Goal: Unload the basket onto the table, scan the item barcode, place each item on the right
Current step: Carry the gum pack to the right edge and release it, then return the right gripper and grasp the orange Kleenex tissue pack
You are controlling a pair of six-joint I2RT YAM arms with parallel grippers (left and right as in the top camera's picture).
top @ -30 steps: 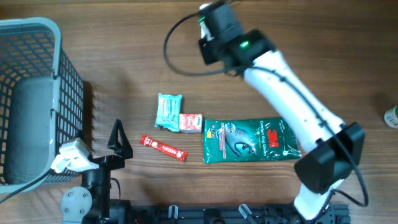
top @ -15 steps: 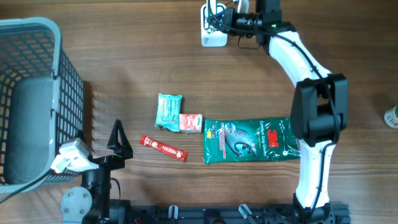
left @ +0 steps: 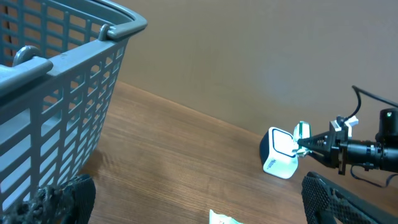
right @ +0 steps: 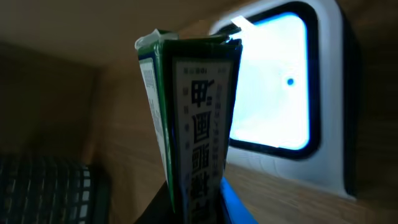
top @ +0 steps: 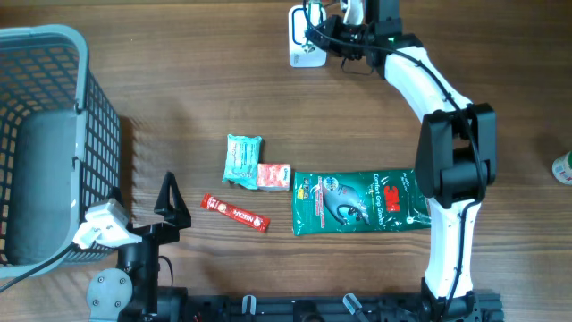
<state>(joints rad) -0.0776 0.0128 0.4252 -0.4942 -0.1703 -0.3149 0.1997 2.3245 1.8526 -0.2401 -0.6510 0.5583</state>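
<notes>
Picture edges cut off the packet's (right: 198, 124) lower end and the basket's (top: 98, 125) left side.

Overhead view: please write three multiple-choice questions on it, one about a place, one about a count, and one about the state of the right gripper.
1. Where does the grey basket stand?
A) at the table's left edge
B) at its right edge
C) in the middle

2. How many packets lie grouped mid-table?
A) two
B) four
C) six

3. The right gripper is:
A) open and empty
B) shut on a spoon
C) shut on a green packet at the scanner

Answers:
1 A: the basket fills the left edge.
2 B: there are a teal packet, a red-white packet, a red stick and a green glove pack.
3 C: the right wrist view shows the packet held before the scanner's lit window.
</notes>
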